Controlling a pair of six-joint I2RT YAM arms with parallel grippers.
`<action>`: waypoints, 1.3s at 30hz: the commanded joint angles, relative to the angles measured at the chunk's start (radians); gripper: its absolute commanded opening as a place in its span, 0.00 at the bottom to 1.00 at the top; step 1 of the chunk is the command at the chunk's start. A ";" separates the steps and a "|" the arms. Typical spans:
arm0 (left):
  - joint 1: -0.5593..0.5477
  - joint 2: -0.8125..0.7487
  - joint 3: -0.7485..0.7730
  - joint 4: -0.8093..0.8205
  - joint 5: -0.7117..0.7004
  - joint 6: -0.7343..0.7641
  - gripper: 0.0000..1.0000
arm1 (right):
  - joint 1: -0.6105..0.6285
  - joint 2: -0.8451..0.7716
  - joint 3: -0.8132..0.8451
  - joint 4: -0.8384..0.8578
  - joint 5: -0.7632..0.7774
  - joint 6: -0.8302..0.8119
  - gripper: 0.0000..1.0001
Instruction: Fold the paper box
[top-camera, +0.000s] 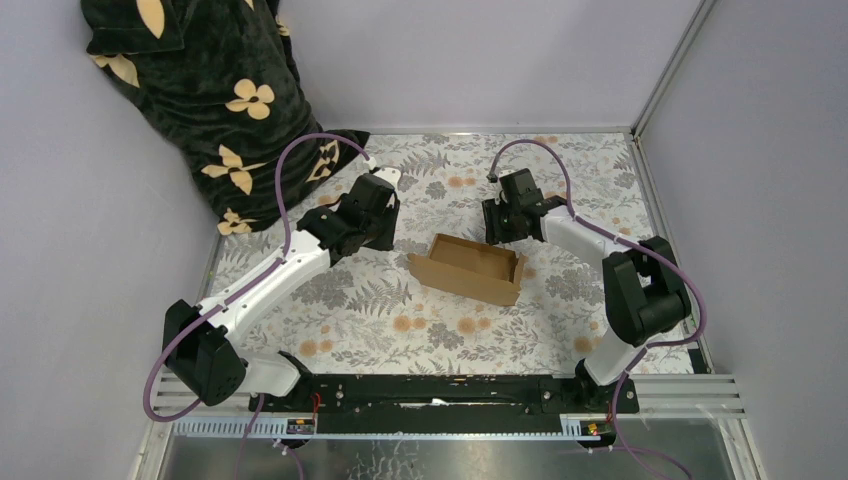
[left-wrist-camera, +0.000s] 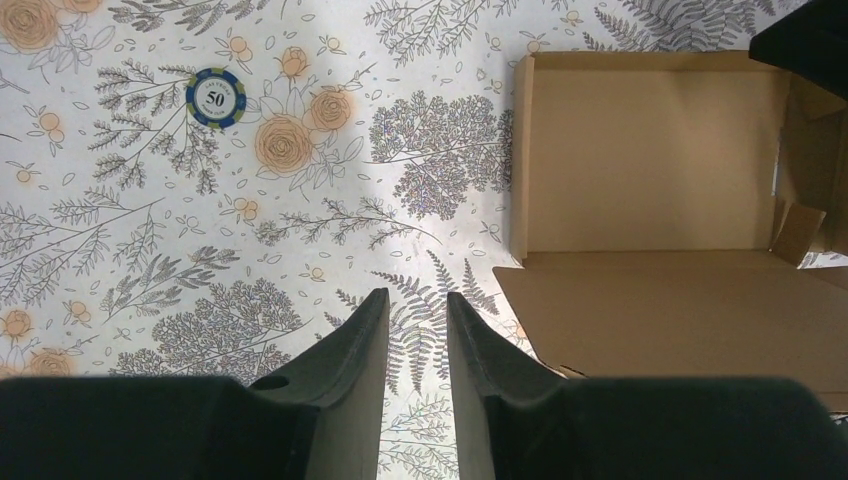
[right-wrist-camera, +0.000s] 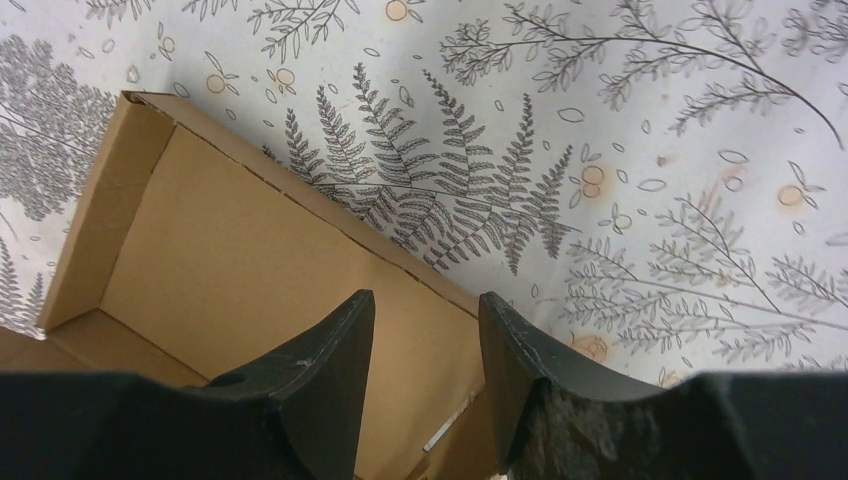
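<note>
The paper box (top-camera: 468, 268) sits at the centre of the bench (top-camera: 600, 170). It is probably light and stiff (creases easily), so pinch a wall's top edge. The left hand (left-wrist-camera: 415, 300) at its ten o'clock and the right hand (right-wrist-camera: 425, 300) at one o'clock are parted and empty.

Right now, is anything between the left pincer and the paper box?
Nothing visible. Only floral table cover lies between the left pincer and the paper box; the poker chip sits off to the opposite side.

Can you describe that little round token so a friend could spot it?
In the left wrist view, find the flowered table; left of the box, beside a big orange rose, lies the chip. It alone is a blue-rimmed disc marked 50.
</note>
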 joint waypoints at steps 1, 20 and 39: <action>0.008 0.013 0.009 -0.013 0.013 0.003 0.34 | -0.002 0.049 0.064 0.007 -0.093 -0.085 0.51; 0.005 0.033 0.005 -0.012 0.029 -0.004 0.34 | 0.009 0.070 0.022 -0.087 0.283 0.164 0.36; -0.012 0.030 -0.017 0.007 0.026 -0.019 0.34 | 0.109 -0.416 -0.263 -0.039 0.402 0.594 0.47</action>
